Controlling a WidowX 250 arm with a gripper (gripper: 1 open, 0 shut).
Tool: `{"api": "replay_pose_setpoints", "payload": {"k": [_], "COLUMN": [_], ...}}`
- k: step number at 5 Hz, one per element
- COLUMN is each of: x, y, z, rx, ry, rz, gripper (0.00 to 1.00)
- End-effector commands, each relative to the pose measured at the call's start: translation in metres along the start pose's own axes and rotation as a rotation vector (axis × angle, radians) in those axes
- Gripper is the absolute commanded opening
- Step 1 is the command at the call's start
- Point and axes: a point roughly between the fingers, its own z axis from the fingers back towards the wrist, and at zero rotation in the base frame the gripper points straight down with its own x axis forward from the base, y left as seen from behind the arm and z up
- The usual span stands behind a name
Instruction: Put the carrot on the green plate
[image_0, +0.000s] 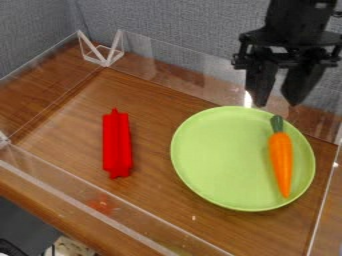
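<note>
The carrot is orange with a dark green stem tip and lies lengthwise on the right part of the green plate. The plate is a wide lime-green disc on the wooden table. My gripper hangs above the plate's far right edge, just beyond the carrot's stem end. Its dark fingers point down with a narrow gap between them and nothing in it.
A red ridged block lies on the wood left of the plate. A clear plastic bracket sits at the back left corner. Clear plastic walls ring the table.
</note>
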Motion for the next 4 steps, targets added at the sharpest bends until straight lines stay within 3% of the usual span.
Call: {"api": "replay_pose_setpoints", "payload": {"k": [1, 4], "x": [-0.001, 0.003], "y": [-0.012, 0.018], "z": [0.02, 0.014], "rx": [-0.054, -0.071], "ry": [-0.021, -0.034], "rz": [0.02, 0.035], "gripper": [1.0, 1.0]}}
